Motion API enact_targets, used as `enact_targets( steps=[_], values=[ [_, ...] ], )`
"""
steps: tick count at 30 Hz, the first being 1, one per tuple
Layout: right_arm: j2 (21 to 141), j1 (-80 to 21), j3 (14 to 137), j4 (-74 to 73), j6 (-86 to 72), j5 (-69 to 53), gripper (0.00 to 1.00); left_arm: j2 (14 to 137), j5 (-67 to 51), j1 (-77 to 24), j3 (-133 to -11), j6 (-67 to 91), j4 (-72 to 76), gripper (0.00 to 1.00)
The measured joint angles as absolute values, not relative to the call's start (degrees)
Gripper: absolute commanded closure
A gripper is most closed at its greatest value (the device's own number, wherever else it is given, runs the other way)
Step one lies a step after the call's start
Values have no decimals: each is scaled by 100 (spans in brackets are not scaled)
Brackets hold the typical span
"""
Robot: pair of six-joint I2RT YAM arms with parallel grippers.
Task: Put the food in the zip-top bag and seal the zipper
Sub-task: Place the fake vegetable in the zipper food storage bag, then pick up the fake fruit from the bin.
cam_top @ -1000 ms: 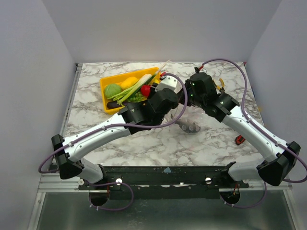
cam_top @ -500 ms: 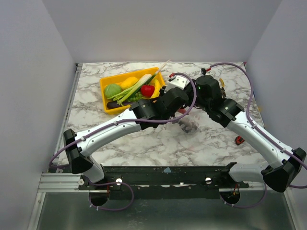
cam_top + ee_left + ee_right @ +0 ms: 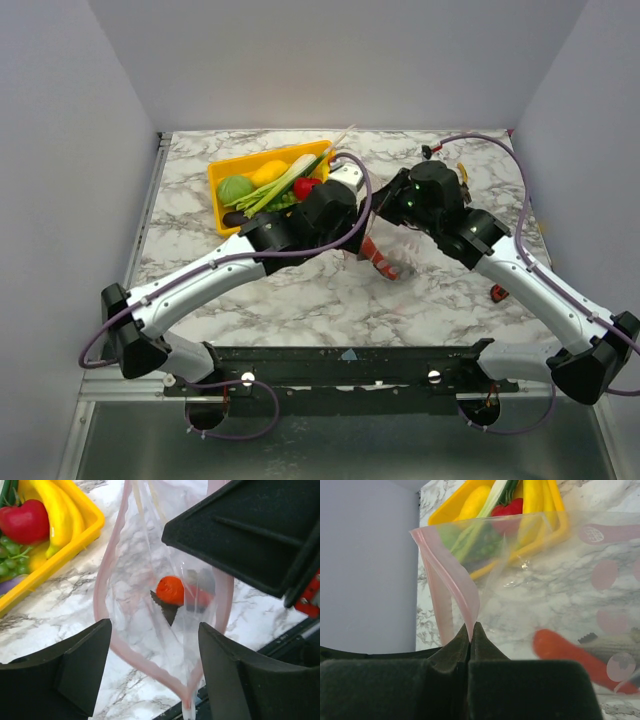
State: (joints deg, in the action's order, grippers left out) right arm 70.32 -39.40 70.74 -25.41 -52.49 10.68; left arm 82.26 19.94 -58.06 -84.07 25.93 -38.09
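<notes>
Zip-top bag [image 3: 150,555] held open at centre of desk [image 3: 300,290], carrot [image 3: 170,590] inside, pink zipper [image 3: 452,575] pinched in clenched right claw [image 3: 471,630]; left claw [image 3: 155,652] gapes, released, over its mouth. Other food [image 3: 280,185] fills tray [image 3: 213,190] at 11 o'clock.

We see a white desk [image 3: 300,300] veined in grey like marble, with plain walls on its left, far and right sides. Toward the far left a yellow tray [image 3: 216,200] sits flat on it, turned at an angle to the desk's edges. Near the middle the zip-top bag [image 3: 392,266] reaches down to the desk; we cannot tell whether its lower end touches the surface. Near the right edge a small red object [image 3: 499,292] lies on the marble, well apart from the tray. Toward the far right lies a small yellow thing [image 3: 461,172], too small to name.
</notes>
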Motion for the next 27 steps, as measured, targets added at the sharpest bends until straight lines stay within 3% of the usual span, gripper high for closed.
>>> enact_targets(
  steps=[10,27],
  values=[
    [6921,-3940,7017,-2536,-5116,1092,99,7041,635,-5127,-7688,2648,-2941,22],
    [6595,-3940,6820,-2547,-4768,1118,99,6493,-827,-2622,-5981,3638,-1588,21]
  ],
)
